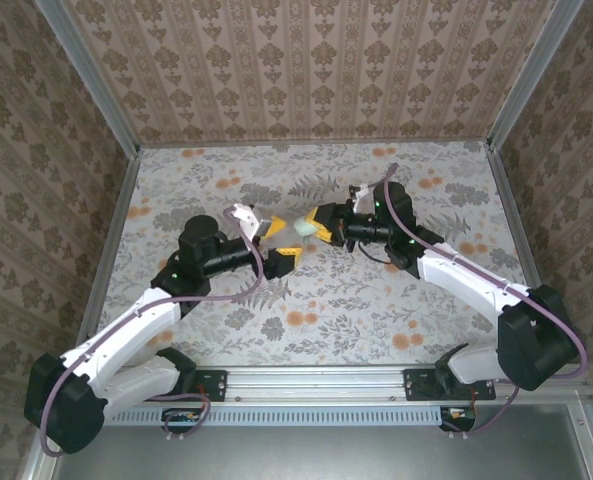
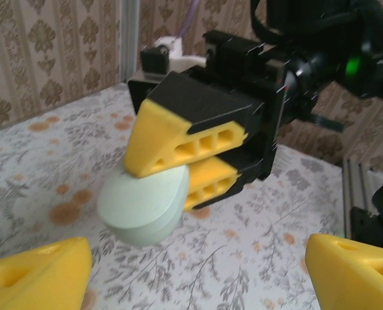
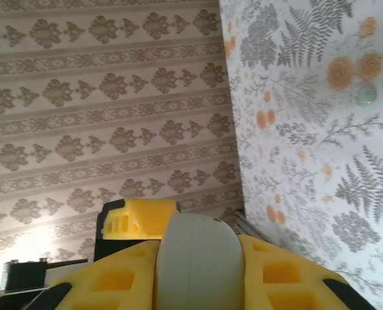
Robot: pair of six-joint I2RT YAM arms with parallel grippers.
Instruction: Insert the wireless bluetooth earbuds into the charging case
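The pale green charging case (image 1: pixel 301 232) hangs above the table's middle with my right gripper (image 1: pixel 321 228) shut on it. In the right wrist view the case (image 3: pixel 197 265) sits squeezed between the yellow fingers (image 3: pixel 288 278), and its lid looks closed. The left wrist view shows the case (image 2: pixel 143 206) clamped in the right gripper (image 2: pixel 178 174). My left gripper (image 1: pixel 276 248) faces it from the left. It is open, and its fingertips (image 2: pixel 36 271) stand wide apart, short of the case. A small pale green earbud (image 3: pixel 367 95) lies on the table.
The floral tablecloth (image 1: pixel 316 300) covers the table, with patterned walls on three sides and a metal rail (image 1: pixel 316 380) along the near edge. One finger (image 3: pixel 139 223) of the left gripper shows behind the case in the right wrist view.
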